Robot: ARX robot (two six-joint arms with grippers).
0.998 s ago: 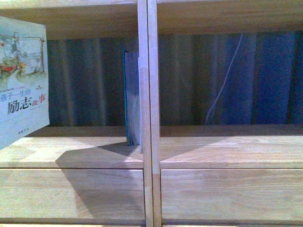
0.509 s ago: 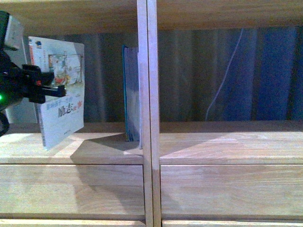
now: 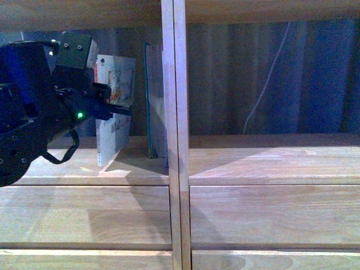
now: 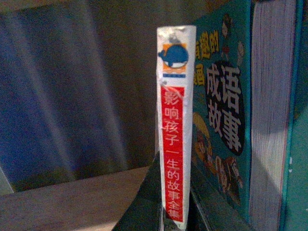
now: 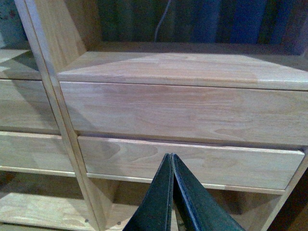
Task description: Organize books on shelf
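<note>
In the left bay of the light-wood shelf [image 3: 173, 140], the thick teal book [image 3: 154, 101] stands upright against the double central upright. My left gripper [image 3: 112, 109] is shut on the thin white paperback [image 3: 121, 73] and holds it upright, slightly tilted, just left of the teal book, its lower corner near the shelf board. The left wrist view shows the paperback's red-and-white spine [image 4: 175, 120] rising from between my left gripper's [image 4: 174, 214] dark fingers [image 4: 144, 207], close beside the teal book's cover [image 4: 226, 110]. My right gripper [image 5: 172, 159] is shut on nothing, in front of the drawer fronts [image 5: 192, 110].
The right bay's shelf board [image 3: 270, 163] holds nothing I can see. A dark curtain with a thin white cord [image 3: 270, 73] hangs behind the shelf. Plain drawer fronts [image 3: 270, 216] lie below the board, and an upper board [image 3: 264, 8] closes the bay overhead.
My left arm has carried the paperback rightward and deeper into the left bay, from the far left edge to just beside the teal book. The paperback now shows more edge-on.
</note>
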